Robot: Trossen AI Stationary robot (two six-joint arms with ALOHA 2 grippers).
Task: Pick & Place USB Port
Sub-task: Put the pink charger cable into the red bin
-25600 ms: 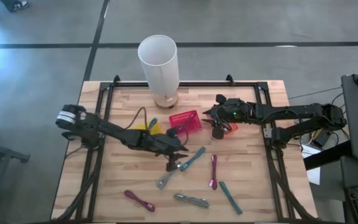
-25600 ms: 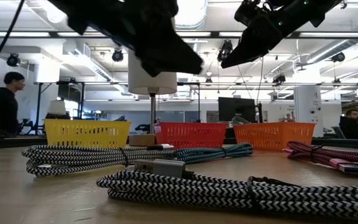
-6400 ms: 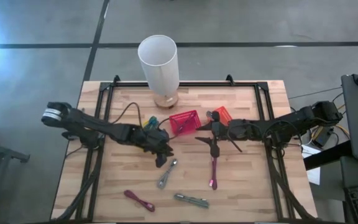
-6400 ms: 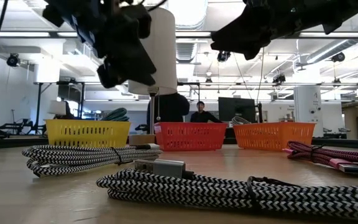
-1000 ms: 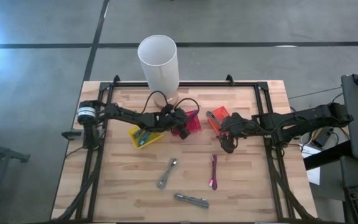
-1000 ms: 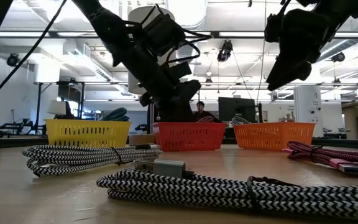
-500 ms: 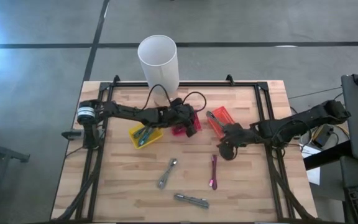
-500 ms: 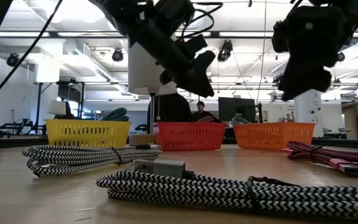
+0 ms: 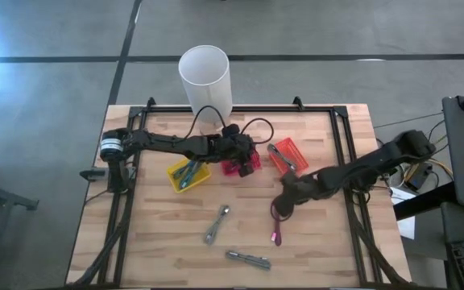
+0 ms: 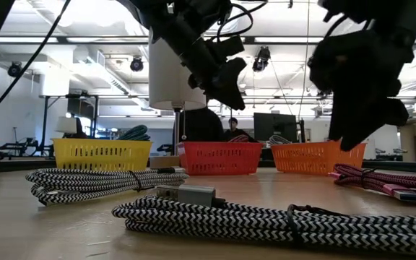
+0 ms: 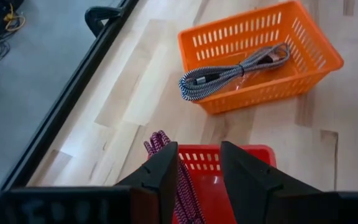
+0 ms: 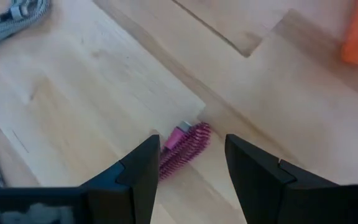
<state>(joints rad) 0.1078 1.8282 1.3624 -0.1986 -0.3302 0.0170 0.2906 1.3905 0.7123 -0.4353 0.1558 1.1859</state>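
Note:
A magenta cable bundle (image 9: 275, 225) lies flat on the wooden table; in the right wrist view its plug end (image 12: 185, 148) shows between my fingers. My right gripper (image 9: 279, 205) hangs open just above that end without touching it. My left gripper (image 9: 246, 160) hovers open and empty over the red basket (image 9: 234, 153). In the left wrist view another magenta cable (image 11: 164, 157) lies in the red basket (image 11: 253, 155). The orange basket (image 9: 288, 150) holds a grey cable (image 11: 229, 71), and the yellow basket (image 9: 185, 174) holds teal cables.
Two grey striped cables (image 9: 217, 224) (image 9: 248, 259) lie on the table's near half. A white cylinder (image 9: 206, 80) stands at the far edge behind the baskets. A black frame rail (image 9: 346, 145) runs around the tabletop. Bare wood shows at the near left.
My right gripper has moved from beside the orange basket toward the table's near edge and a little right, coming down over the magenta cable's far end. My left gripper has moved from the middle of the table to over the red basket. Teal cables have moved from the table into the yellow basket, and a magenta cable into the red one.

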